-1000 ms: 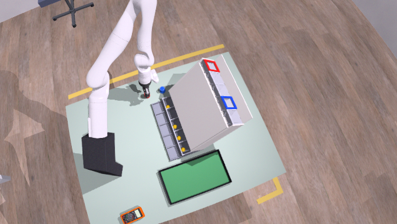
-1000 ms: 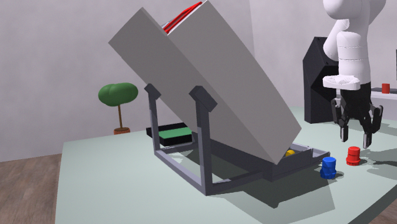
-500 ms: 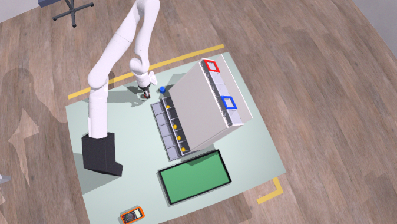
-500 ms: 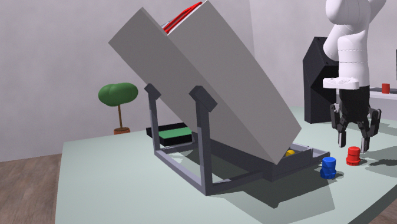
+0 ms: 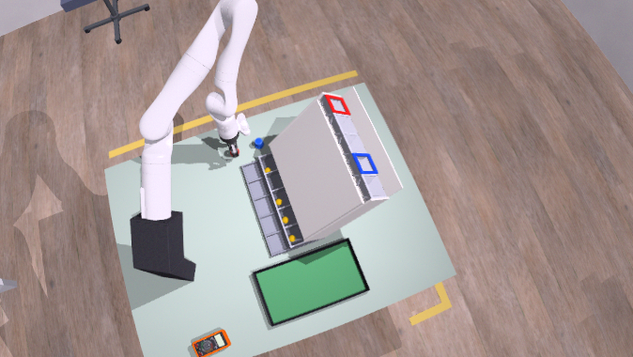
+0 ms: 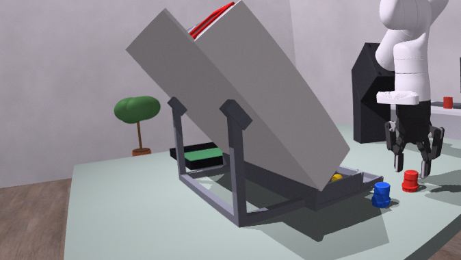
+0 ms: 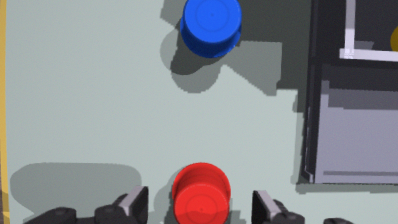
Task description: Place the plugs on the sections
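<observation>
Robotiq gripper (image 5: 234, 152) (image 6: 411, 170) (image 7: 199, 205) is poised with its fingers moderately wide and nothing gripped, just over the upright red plug (image 6: 410, 181) (image 7: 201, 202), seen at the lower centre of the wrist frame. Nearby, the blue plug (image 5: 258, 143) (image 6: 381, 195) (image 7: 212, 17) is stood at that frame's upper centre. The sectioned front (image 5: 256, 190) (image 7: 365, 140) is seen to the right, four yellow marbles (image 5: 279, 202) (image 6: 337, 178) (image 7: 395, 39) being visible behind it from above. Beyond, the pipes are hidden by the sloping cover (image 5: 310, 174) (image 6: 294, 102); the blue-banded funnel (image 5: 357, 163) is concealed in the exterior view. At the top view's lower centre, a green tray (image 5: 310, 284) (image 6: 205, 154) is placed; a multimeter (image 5: 210, 344) is cut off lower left.

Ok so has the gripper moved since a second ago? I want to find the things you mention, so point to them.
Yes, the gripper (image 5: 234, 154) (image 6: 411, 168) (image 7: 199, 205) has come down: in the exterior view its fingertips are now closer to the red plug (image 6: 410, 181) (image 7: 201, 205).
</observation>
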Controlling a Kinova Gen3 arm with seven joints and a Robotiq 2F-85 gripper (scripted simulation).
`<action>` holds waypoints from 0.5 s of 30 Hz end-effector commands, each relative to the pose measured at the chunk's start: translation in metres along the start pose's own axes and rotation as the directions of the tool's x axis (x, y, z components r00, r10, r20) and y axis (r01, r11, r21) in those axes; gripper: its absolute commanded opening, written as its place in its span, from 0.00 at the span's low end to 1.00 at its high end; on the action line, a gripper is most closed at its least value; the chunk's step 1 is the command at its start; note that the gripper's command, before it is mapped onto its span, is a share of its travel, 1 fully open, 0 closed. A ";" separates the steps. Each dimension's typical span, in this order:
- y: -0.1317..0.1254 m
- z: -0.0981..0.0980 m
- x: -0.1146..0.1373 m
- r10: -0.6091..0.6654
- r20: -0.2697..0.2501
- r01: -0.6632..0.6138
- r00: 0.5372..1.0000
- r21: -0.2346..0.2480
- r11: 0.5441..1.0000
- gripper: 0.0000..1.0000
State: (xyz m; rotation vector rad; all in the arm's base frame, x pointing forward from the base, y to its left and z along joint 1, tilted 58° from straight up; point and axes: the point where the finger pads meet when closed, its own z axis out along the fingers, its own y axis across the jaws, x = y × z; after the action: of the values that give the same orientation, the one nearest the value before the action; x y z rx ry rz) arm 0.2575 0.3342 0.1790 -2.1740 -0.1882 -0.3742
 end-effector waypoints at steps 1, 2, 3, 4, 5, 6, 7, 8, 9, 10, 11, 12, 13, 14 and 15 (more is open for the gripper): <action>0.000 0.000 -0.001 0.000 -0.051 0.001 0.999 0.011 1.000 0.70; 0.000 0.025 0.000 0.000 -0.001 0.000 1.000 0.000 1.000 0.70; 0.000 0.025 0.000 0.000 -0.001 0.000 1.000 0.000 1.000 0.70; 0.000 0.025 0.000 0.000 -0.001 0.000 1.000 0.000 1.000 0.70; 0.000 0.025 0.000 0.000 -0.001 0.000 1.000 0.000 1.000 0.70; 0.000 0.025 0.000 0.000 -0.001 0.000 1.000 0.000 1.000 0.70; 0.000 0.025 0.000 0.000 -0.001 0.000 1.000 0.000 1.000 0.70; 0.000 0.025 0.000 0.000 -0.001 0.000 1.000 0.000 1.000 0.70; 0.000 0.025 0.000 0.000 -0.001 0.000 1.000 0.000 1.000 0.70; 0.000 0.025 0.000 0.000 -0.001 0.000 1.000 0.000 1.000 0.70; 0.000 0.025 0.000 0.000 -0.001 0.000 1.000 0.000 1.000 0.70; 0.000 0.025 0.000 0.000 -0.001 0.000 1.000 0.000 1.000 0.70; 0.000 0.025 0.000 0.000 -0.001 0.000 1.000 0.000 1.000 0.70; 0.000 0.025 0.000 0.000 -0.001 0.000 1.000 0.000 1.000 0.70; 0.000 0.025 0.000 0.000 -0.001 0.000 1.000 0.000 1.000 0.70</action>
State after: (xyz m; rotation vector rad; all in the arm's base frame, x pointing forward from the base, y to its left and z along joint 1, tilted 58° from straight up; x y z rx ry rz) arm 0.2635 0.3538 0.1658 -2.1746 -0.1860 -0.3766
